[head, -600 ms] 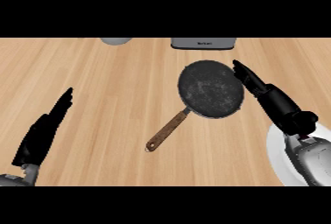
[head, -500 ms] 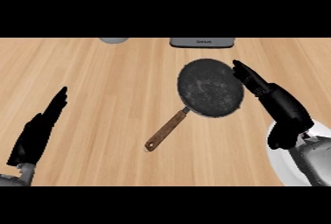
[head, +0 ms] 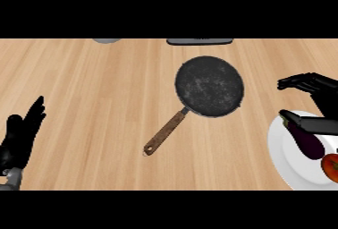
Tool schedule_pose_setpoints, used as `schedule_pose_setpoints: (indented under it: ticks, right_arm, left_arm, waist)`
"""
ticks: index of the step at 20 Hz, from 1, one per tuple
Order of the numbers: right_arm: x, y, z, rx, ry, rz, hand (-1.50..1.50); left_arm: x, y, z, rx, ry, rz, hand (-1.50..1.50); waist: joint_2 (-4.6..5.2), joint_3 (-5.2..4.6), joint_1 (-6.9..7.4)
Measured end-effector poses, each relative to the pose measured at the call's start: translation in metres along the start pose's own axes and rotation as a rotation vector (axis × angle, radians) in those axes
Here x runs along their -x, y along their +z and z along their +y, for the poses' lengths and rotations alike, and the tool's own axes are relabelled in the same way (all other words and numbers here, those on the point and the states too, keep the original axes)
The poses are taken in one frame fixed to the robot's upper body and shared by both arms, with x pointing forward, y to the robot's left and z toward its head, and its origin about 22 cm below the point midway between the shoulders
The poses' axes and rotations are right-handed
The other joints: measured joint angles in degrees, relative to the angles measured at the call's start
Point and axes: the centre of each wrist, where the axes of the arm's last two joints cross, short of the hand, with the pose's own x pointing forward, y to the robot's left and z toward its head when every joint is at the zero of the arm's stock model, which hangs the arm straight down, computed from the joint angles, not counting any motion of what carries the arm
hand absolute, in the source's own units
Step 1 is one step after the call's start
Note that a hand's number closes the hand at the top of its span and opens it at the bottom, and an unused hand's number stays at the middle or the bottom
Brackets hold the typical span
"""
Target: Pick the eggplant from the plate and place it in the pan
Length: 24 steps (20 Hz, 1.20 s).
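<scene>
Overhead, the wooden counter (head: 86, 89) fills the view.
Pan (head: 209, 86): dark and round, near the middle; its wooden handle (head: 165, 133) points toward the lower left.
Plate (head: 287, 154): white, at the right edge, well apart from the pan.
Eggplant (head: 305, 142): dark purple, lying on the plate beside a red item (head: 331, 165).
Right hand (head: 309, 85): above the plate's far rim, fingers pointing toward the pan and holding nothing; thumb extended over the eggplant's near end.
Left hand (head: 21, 136): at the lower left edge, fingers straight, resting.
</scene>
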Motion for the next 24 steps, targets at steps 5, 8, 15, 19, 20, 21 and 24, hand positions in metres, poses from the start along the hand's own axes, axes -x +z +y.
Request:
schedule_pose_setpoints:
  ticks: [5,8,15,19,20,21,24]
  right_arm:
    - [0.031,0.055,-0.059,0.052,-0.103,-0.071,-1.5]
    - [0.03,0.077,-0.087,0.031,-0.04,-0.052,-1.5]
    - [-0.021,0.069,-0.126,-0.08,0.3,0.069,-1.5]
    - [-0.053,0.047,-0.123,-0.233,0.527,0.146,-1.5]
    - [-0.06,0.044,-0.123,-0.266,0.578,0.166,-1.5]
    - [-0.064,0.039,-0.119,-0.306,0.624,0.187,-1.5]
    - [-0.069,0.028,-0.103,-0.415,0.742,0.236,-1.5]
  left_arm:
    - [0.006,-0.011,0.003,-0.012,0.017,0.03,0.0]
    - [0.005,-0.018,0.004,-0.006,0.024,0.037,0.0]
    - [0.013,-0.022,0.003,0.002,0.017,0.039,0.0]
    - [0.011,-0.025,0.0,0.004,0.015,0.037,0.0]
    - [0.013,-0.024,0.0,0.002,0.016,0.041,0.0]
    - [0.013,-0.025,0.001,0.003,0.018,0.043,0.0]
    - [0.014,-0.025,-0.001,0.006,0.022,0.048,0.0]
  waist:
    - [0.28,-0.01,0.7]
    - [0.18,-0.07,1.18]
    - [-0.05,-0.2,1.86]
    - [-0.15,-0.28,2.16]
    - [-0.2,-0.29,2.08]
    - [-0.23,-0.31,2.13]
    - [-0.29,-0.33,2.06]
